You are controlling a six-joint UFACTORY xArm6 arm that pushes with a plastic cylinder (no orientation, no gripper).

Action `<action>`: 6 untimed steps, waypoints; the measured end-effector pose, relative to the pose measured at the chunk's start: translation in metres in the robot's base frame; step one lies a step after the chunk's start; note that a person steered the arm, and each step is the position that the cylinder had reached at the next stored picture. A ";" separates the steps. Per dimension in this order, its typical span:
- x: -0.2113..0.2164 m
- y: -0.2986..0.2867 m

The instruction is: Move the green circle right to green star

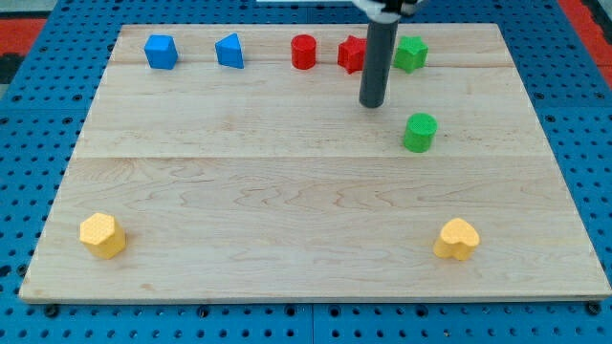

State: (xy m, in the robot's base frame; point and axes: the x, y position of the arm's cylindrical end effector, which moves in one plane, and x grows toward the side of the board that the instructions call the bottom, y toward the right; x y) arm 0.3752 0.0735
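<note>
The green circle (419, 132) is a short green cylinder right of the board's middle, in the upper half. The green star (411, 53) sits near the view's top, above the circle and a little to its left. My tip (372, 103) is the lower end of the dark rod. It stands left of and slightly above the green circle, apart from it, and below-left of the green star. The rod partly covers a red block (351, 53) just left of the star.
Along the view's top stand a blue cube-like block (161, 52), a blue wedge-like block (229, 51) and a red cylinder (303, 52). A yellow block (101, 235) lies at the bottom left and another yellow block (457, 239) at the bottom right. The wooden board (287, 191) lies on a blue pegboard.
</note>
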 end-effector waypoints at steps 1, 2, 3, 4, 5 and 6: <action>0.050 0.005; 0.060 0.072; 0.029 0.103; 0.001 0.128; -0.012 0.139; -0.052 0.141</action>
